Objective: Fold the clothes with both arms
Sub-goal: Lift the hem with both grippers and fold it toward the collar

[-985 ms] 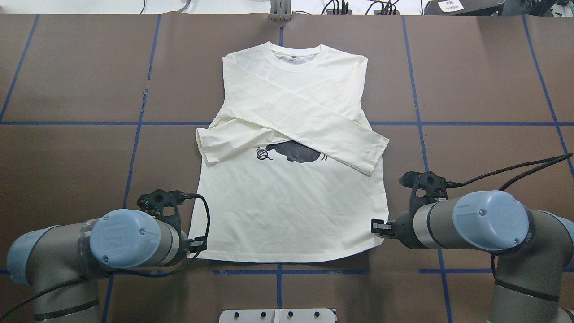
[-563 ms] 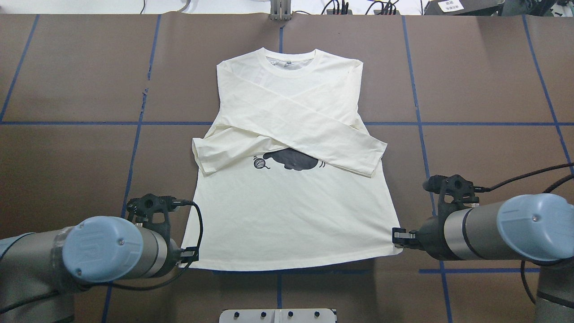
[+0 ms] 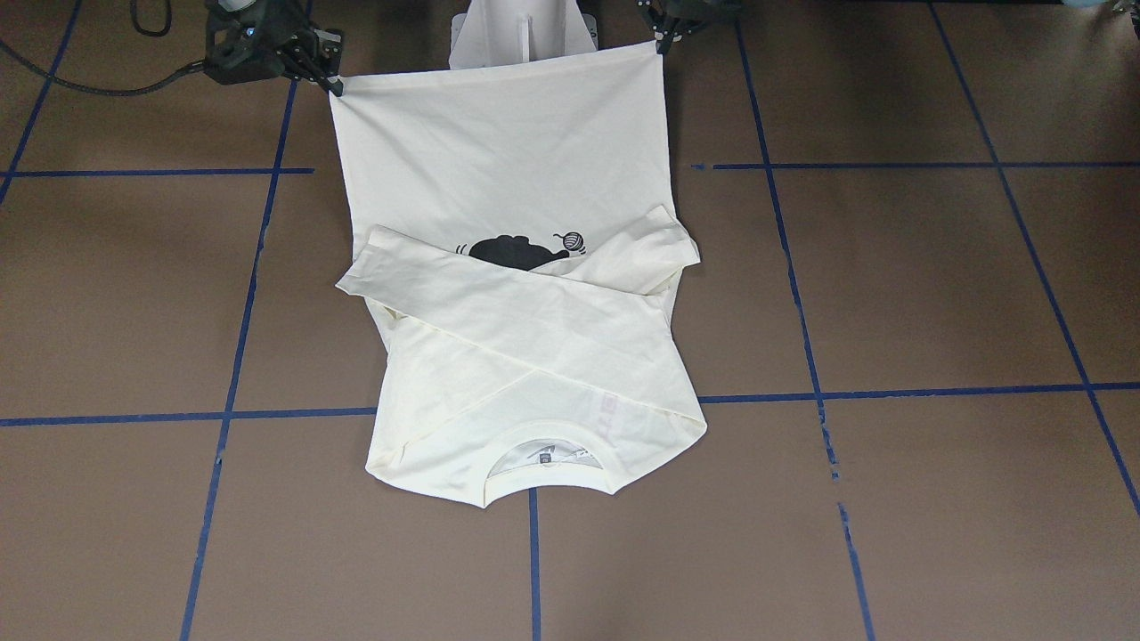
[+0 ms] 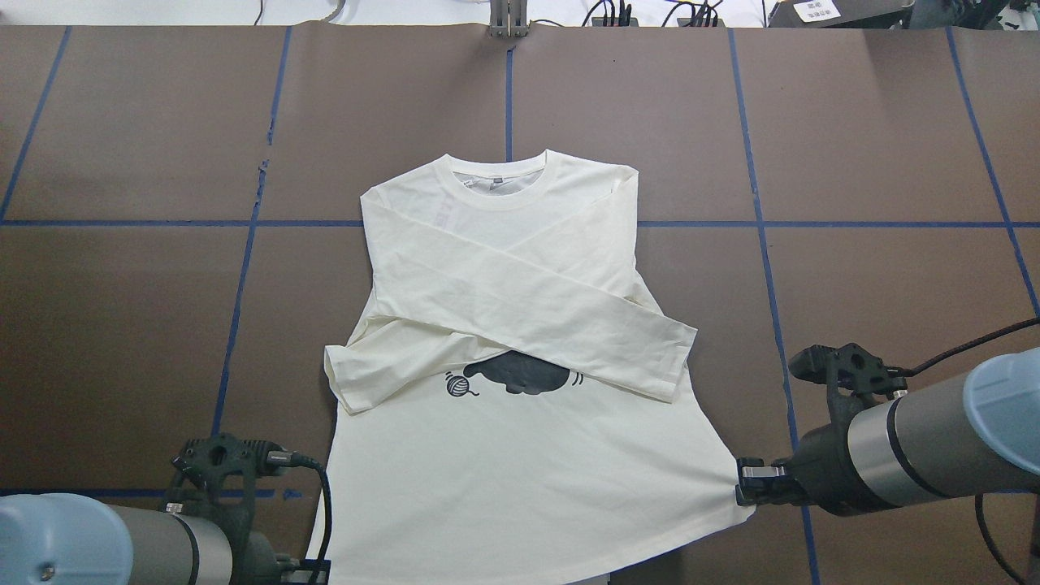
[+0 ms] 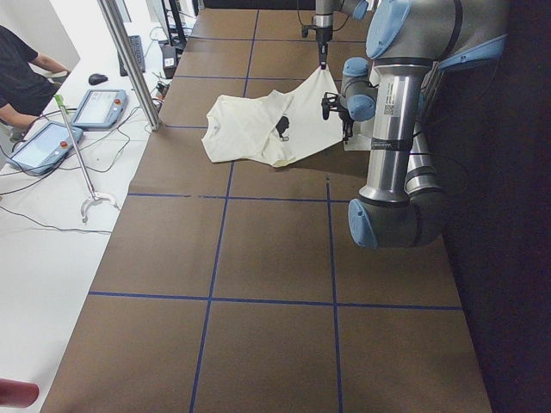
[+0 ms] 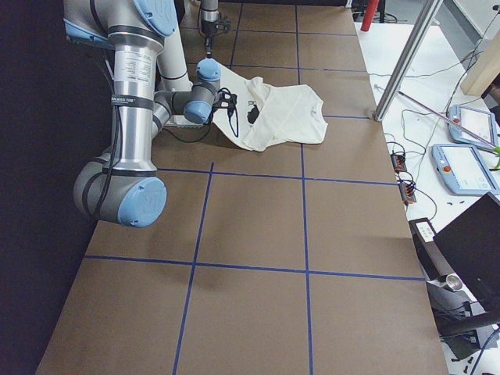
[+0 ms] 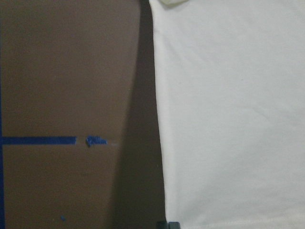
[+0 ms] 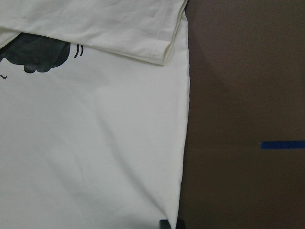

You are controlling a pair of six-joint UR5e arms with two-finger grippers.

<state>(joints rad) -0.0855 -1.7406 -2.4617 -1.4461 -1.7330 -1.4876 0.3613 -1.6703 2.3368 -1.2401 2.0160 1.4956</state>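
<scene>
The left gripper [image 3: 662, 44] and the right gripper [image 4: 744, 491] are each clamped on one corner of the hem [image 3: 499, 71] at the table's robot-side edge. The hem is stretched between them and is lifted well clear of the table. The brown table [image 4: 122, 325], gridded with blue tape [image 4: 122, 223], runs on past the collar to its far edge, room enough, I'd say, for a forward fold. The shirt [image 4: 520, 463] lies print-up, its long axis pointing straight away from both grippers, neither one nearer. Its sleeves [image 4: 528, 301] cross over the chest. The collar [image 4: 496, 175] lies farthest off, toward the table's middle. The cat print [image 4: 520, 375] peeks out below the sleeves.
</scene>
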